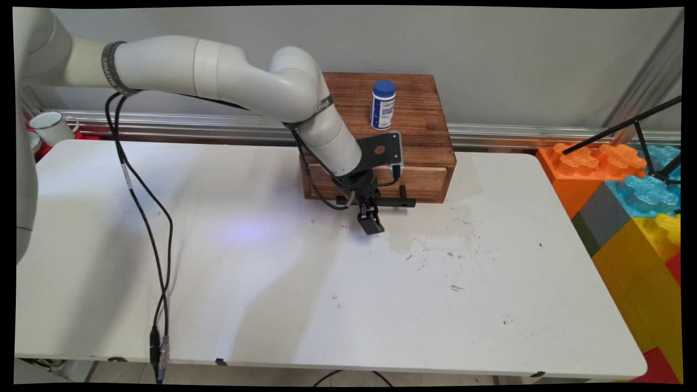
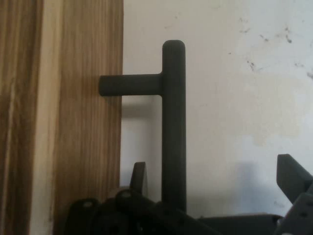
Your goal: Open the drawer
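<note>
The pincer (image 1: 371,220) hung low at the centre of the main view, just in front of the wooden drawer box (image 1: 392,103) that stood at the far middle of the white tabletop (image 1: 272,283). In the hand view its fingers stood apart, one finger (image 2: 139,178) rising between the drawer front (image 2: 83,147) and the black bar handle (image 2: 173,122), the other at the lower right of the frame well clear of the bar, so the bar lay between them without either plainly touching it. The handle's long axis ran up and down in the hand view, which in the main view was left to right along the drawer's face, and its short post (image 2: 129,84) ran crosswise into the wood toward the left of the frame. The bar thus sat much closer to the wood-side finger than to the outer one. On the box's top, in the upper middle of the main view, stood a white bottle with a blue cap (image 1: 383,106), upright and apart from the arm. A white mug (image 1: 49,126) sat at the far left edge, and coloured blocks (image 1: 626,179) were stacked at the right beyond the tabletop.
</note>
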Robot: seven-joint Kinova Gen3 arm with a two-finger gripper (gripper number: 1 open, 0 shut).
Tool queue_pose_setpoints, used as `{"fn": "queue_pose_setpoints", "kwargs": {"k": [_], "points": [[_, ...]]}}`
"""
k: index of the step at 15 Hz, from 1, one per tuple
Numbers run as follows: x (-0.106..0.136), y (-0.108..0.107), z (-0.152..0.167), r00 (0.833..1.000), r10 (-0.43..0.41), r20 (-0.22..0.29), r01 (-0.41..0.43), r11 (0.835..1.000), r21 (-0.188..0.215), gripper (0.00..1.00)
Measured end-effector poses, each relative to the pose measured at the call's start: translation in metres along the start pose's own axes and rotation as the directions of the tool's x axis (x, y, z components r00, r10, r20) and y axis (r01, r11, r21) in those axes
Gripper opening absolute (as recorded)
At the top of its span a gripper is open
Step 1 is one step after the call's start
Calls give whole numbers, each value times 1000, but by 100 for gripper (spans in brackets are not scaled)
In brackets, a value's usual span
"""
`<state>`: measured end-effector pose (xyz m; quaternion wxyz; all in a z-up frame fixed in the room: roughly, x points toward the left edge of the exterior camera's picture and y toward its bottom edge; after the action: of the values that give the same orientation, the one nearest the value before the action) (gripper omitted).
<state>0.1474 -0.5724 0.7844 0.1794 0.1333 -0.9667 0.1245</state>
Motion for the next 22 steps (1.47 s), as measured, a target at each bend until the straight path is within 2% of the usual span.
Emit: {"fn": "queue_pose_setpoints", "kwargs": {"k": [11, 22], "points": [[3, 17, 7, 1000, -19, 13, 19, 1000, -21, 100], [0, 52, -4, 999, -22, 24, 23, 999, -36, 100]]}}
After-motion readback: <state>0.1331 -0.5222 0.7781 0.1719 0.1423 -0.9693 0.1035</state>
